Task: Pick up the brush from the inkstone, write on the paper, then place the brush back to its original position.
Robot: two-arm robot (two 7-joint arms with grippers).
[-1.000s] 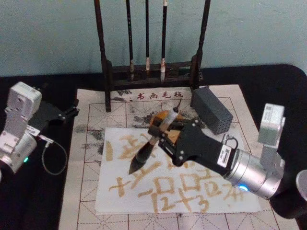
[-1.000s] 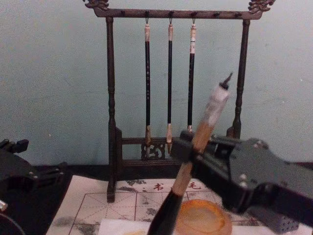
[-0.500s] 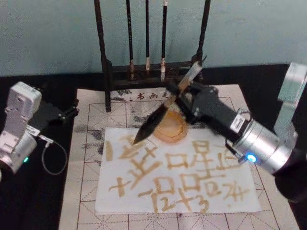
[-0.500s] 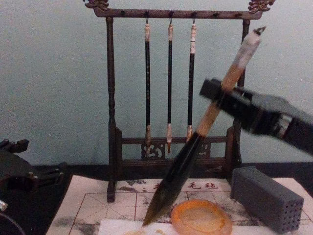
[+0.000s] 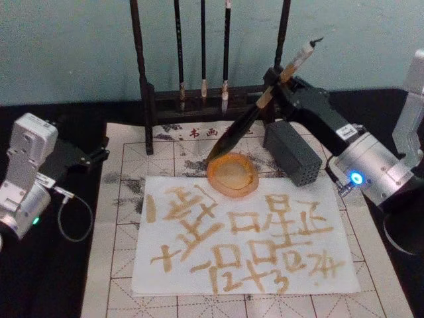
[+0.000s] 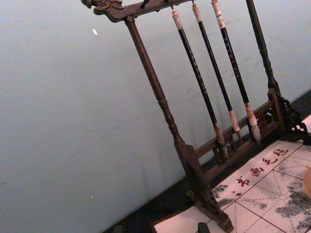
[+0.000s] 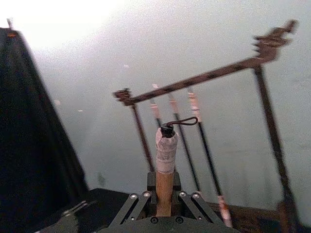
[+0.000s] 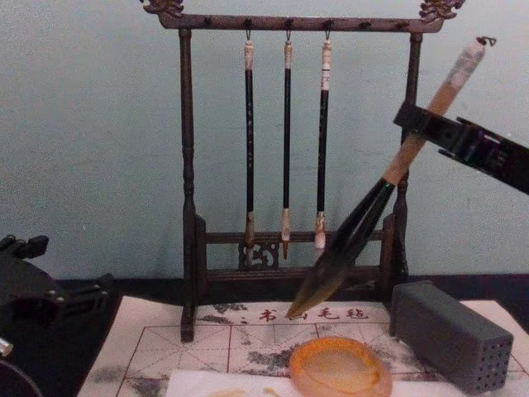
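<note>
- Right hand (image 5: pixel 273 93) is in the upper right of the head view, clamped on the tan handle of the brush (image 5: pixel 248 123).
- The brush is held in the air, slanted, with its taped end up and to the right. Its dark tip points down-left, near the far rim of the inkstone (image 5: pixel 232 193).
- From the chest camera the tip hangs above the dish, not touching it.
- The paper (image 5: pixel 245 235) lies on the gridded mat (image 5: pixel 119 278), covered in yellowish characters, so writing looks done.
- Step in hand, as I judge it: returning the brush.
- Next move calls for lowering the tip onto the inkstone and laying the handle down, clear of the grey block (image 5: pixel 295 156) and brush rack (image 5: pixel 212 106), then letting go.
- Left hand (image 5: pixel 101 154) is parked at mid-left, over the dark worktop (image 5: pixel 40 278). Grip open and empty.
</note>
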